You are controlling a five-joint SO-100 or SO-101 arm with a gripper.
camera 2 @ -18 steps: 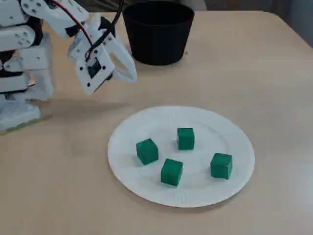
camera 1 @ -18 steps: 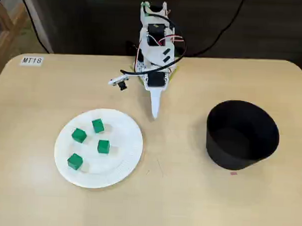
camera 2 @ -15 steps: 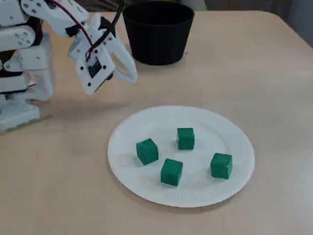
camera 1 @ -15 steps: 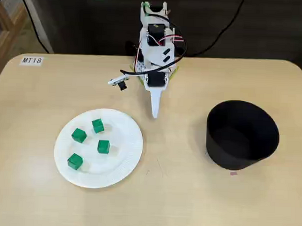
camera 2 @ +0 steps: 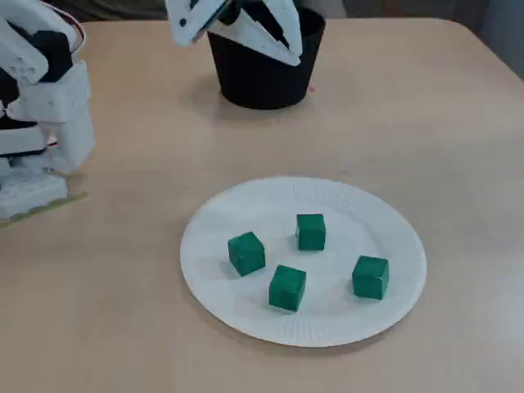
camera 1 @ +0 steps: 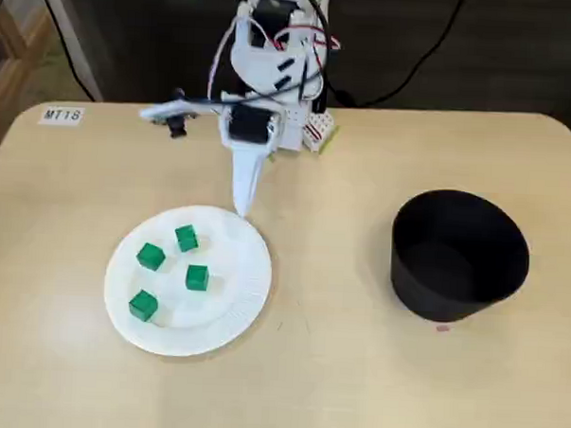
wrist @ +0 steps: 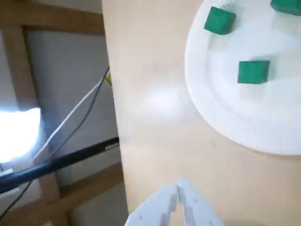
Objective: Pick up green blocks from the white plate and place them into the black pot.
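Note:
Several green blocks lie on a white paper plate (camera 1: pixel 234 273) (camera 2: pixel 246 205): block (camera 1: pixel 186 238), block (camera 1: pixel 151 256), block (camera 1: pixel 196 277) and block (camera 1: pixel 142 304). The black pot (camera 1: pixel 459 255) stands to the right on the table. In a fixed view my gripper (camera 1: pixel 238 208) points down at the plate's far rim, apart from the blocks. Its two fingers meet, holding nothing. The wrist view shows the gripper (wrist: pixel 178 187) shut at the bottom, with the plate (wrist: pixel 263 122) and green blocks (wrist: pixel 253 71) ahead. From the side, the gripper (camera 2: pixel 293 57) hangs high before the pot (camera 2: pixel 262 82).
A label reading MT18 (camera 1: pixel 62 115) is stuck at the table's far left corner. A thin white bar (camera 1: pixel 176 114) sticks out left of the arm. The arm's base (camera 2: pixel 41 139) stands at the left in the side view. The table edge (wrist: pixel 113 117) runs beside the plate.
The arm has swung left toward the plate and risen. The gripper tip moved from the bare table to the plate's far rim. Blocks and pot have not moved.

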